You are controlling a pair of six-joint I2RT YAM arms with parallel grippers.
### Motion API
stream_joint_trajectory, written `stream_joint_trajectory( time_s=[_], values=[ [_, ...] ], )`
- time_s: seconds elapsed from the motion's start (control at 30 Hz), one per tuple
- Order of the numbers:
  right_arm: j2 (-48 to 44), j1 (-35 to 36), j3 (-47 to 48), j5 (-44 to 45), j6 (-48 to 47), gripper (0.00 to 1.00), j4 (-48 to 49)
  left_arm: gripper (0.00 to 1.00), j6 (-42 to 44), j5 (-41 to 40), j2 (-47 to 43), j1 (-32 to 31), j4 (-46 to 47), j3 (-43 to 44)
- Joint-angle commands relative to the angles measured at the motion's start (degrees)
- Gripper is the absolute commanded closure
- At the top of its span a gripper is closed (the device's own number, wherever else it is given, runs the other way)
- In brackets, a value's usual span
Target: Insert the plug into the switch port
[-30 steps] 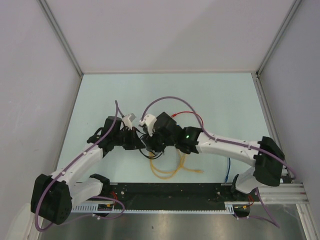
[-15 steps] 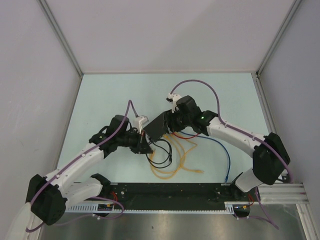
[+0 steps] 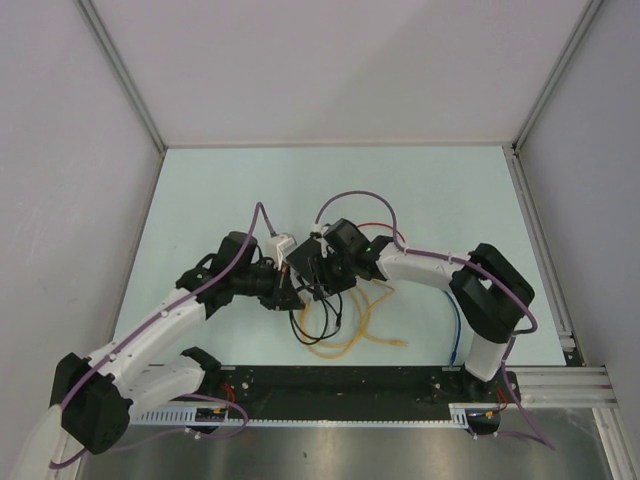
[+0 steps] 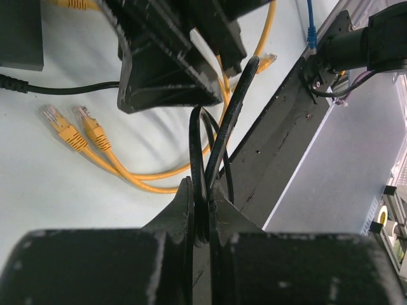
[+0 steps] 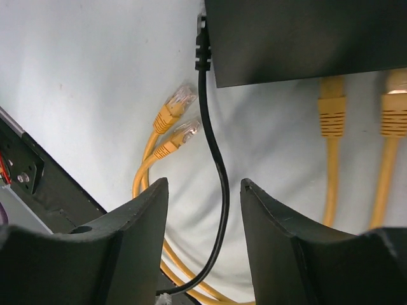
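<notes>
While the left arm reaches in, raised, toward mid-worktop (image 3: 440, 190), its left fingers (image 4: 180, 213) are pinched shut on the black cable (image 4: 219, 143). The switch (image 3: 303, 257) sits between the two wrists. The right fingers (image 5: 137, 219) stand apart, the cable running between them. Since half a second ago, the right elbow has folded inward and its wrist has swung nearer the left.

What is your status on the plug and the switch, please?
Left gripper shut on black cable. Right gripper open, switch just ahead of it. In the way: black cable trailing between right jaws, two loose yellow plugs beside.
</notes>
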Motion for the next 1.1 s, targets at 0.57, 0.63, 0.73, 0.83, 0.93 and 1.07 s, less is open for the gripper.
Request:
stream_joint_trajectory(
  time_s=[0.57,0.63,0.73,0.83,0.93,1.07],
  values=[
    [-7.1,4.1,0.4,1.3,-3.1,1.00,-1.3,0.51,-3.3,-5.4,-5.7,-0.4,1.7,-1.0],
    [-9.6,4.8,0.4,5.4,-5.7,1.00,-3.3,0.40,-5.0,-8.0,-7.0,-0.1,1.7,-0.7],
    [-13.5,6.7,0.4,13.7,-9.6,1.00,-5.6,0.26,-8.2,-11.5,-9.5,1.1,2.2,-0.1],
    [-15.2,10.1,0.4,23.0,-11.6,1.00,-6.3,0.17,-12.3,-15.3,-11.8,3.3,2.3,0.6],
    [-15.6,13.2,0.4,30.3,-12.4,1.00,-5.9,0.12,-16.0,-18.8,-14.2,5.3,2.3,1.5],
    [-15.5,16.2,0.3,36.6,-11.6,1.00,-4.9,0.12,-19.6,-25.2,-14.6,6.2,-0.4,3.5]
  ],
)
